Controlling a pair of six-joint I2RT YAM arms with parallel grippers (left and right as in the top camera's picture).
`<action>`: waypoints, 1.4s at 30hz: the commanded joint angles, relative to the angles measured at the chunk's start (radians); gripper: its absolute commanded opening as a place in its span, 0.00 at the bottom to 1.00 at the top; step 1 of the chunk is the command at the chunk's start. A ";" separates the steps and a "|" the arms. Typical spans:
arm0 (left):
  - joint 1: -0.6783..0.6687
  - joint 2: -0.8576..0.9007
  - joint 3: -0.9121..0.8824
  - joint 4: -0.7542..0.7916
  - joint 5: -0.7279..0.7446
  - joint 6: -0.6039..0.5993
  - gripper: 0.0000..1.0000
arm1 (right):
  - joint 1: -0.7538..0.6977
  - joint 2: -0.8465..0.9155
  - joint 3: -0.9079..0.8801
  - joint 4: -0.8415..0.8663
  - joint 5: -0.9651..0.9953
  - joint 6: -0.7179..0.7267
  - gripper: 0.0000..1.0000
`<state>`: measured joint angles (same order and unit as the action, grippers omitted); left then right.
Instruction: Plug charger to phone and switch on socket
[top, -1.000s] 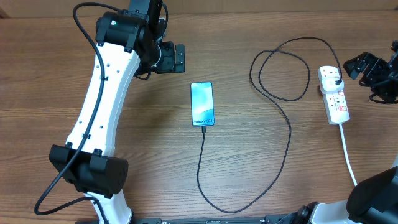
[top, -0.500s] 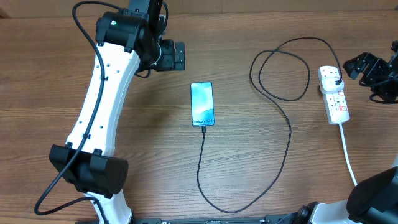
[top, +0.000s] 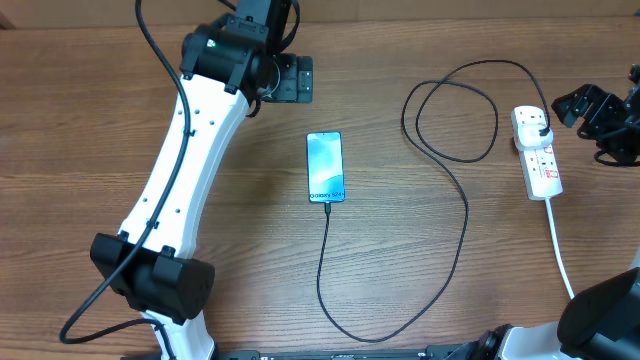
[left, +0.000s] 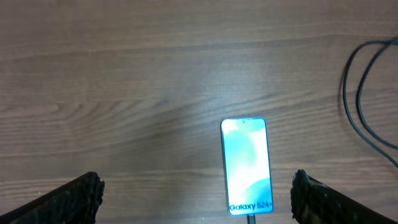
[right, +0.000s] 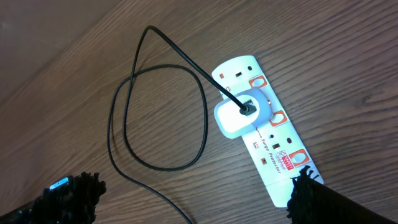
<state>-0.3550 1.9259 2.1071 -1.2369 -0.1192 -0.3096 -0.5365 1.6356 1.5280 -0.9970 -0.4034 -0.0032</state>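
The phone lies flat mid-table with its cyan screen lit, and it also shows in the left wrist view. The charger's black cable is plugged into the phone's near end. From there it runs toward the front edge, curves back, loops and ends at a white adapter seated in the socket. The socket's red-framed switches are in view, but their position is unclear. My left gripper hovers open beyond the phone, up and to its left. My right gripper hangs open just right of the socket, holding nothing.
The socket's thick white lead runs toward the front right edge. The cable's loop lies on bare wood left of the socket. The long white left arm crosses the left side of the table.
The left arm has swung right and slightly farther back, carrying its open gripper with it. The right arm, phone, cable and socket have stayed put.
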 joint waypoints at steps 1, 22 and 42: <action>0.003 -0.092 -0.061 0.034 -0.077 0.019 1.00 | -0.002 -0.012 0.016 0.003 0.000 0.000 1.00; 0.003 -0.919 -1.211 0.858 -0.101 0.286 1.00 | -0.002 -0.012 0.016 0.003 0.000 0.000 1.00; 0.198 -1.698 -1.979 1.464 0.078 0.298 1.00 | -0.002 -0.012 0.016 0.003 0.000 0.000 1.00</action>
<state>-0.1913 0.3252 0.1726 0.2253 -0.0937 -0.0227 -0.5365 1.6356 1.5280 -0.9966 -0.4034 -0.0032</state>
